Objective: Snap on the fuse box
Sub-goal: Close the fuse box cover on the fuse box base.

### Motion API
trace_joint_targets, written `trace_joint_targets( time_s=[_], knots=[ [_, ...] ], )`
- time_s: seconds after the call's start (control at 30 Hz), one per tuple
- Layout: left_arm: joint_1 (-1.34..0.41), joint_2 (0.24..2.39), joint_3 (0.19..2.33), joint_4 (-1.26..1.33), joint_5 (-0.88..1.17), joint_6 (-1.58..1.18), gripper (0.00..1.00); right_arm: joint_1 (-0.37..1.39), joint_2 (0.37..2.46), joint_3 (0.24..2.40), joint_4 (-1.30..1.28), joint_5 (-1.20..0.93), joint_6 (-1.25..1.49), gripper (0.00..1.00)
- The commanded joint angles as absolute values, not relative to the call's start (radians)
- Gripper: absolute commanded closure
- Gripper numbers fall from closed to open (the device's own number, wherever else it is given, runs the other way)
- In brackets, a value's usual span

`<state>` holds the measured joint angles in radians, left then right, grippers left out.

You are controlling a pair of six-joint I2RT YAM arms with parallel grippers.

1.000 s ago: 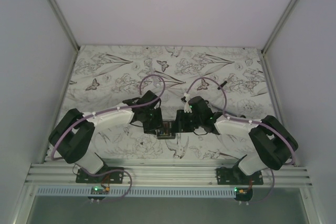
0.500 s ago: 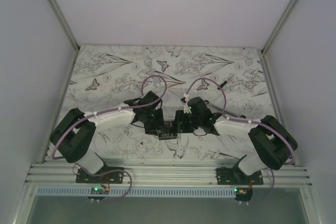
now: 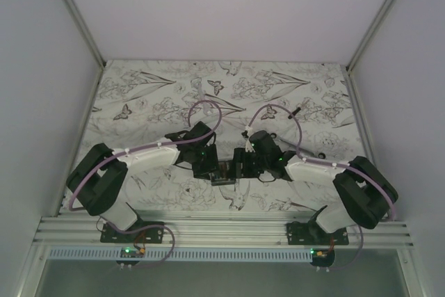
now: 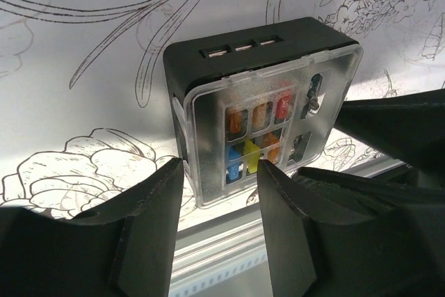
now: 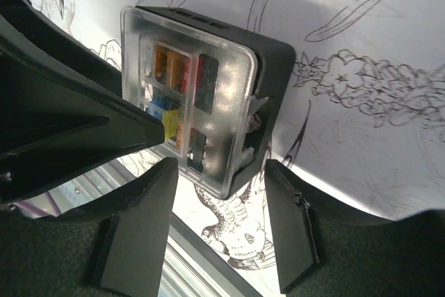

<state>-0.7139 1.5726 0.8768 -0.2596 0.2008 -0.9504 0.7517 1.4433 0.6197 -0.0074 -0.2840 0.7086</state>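
Between the spread right hand [image 5: 222,172] and the left hand [image 4: 221,168], grip unclear, the stiff, light fuse box [image 5: 208,81] is likely best pinched at its black sides.

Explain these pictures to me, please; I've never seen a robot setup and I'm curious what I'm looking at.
Two robot arms stand side by side. One picture looks down from above and behind them; the other two come from a camera on each wrist, so the dark wedges there are that arm's own fingers. Over a flower-print cloth, the left hand and right hand meet at a small black fuse box with a clear cover and coloured fuses. It sits between both hands' fingers; whether either actually squeezes it, I can't tell.
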Motion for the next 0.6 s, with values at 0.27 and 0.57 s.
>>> trace_joint_targets(
  time_s=[0.27, 0.57],
  knots=[
    [-0.76, 1.643, 0.91, -0.26, 0.201, -0.961, 0.53, 0.777, 1.501, 0.615, 0.159, -0.408, 0.764, 0.48],
    [-0.761, 1.623, 0.865, -0.264, 0.163, -0.972, 0.53, 0.776, 1.523, 0.606, 0.118, -0.365, 0.739, 0.52]
  ],
)
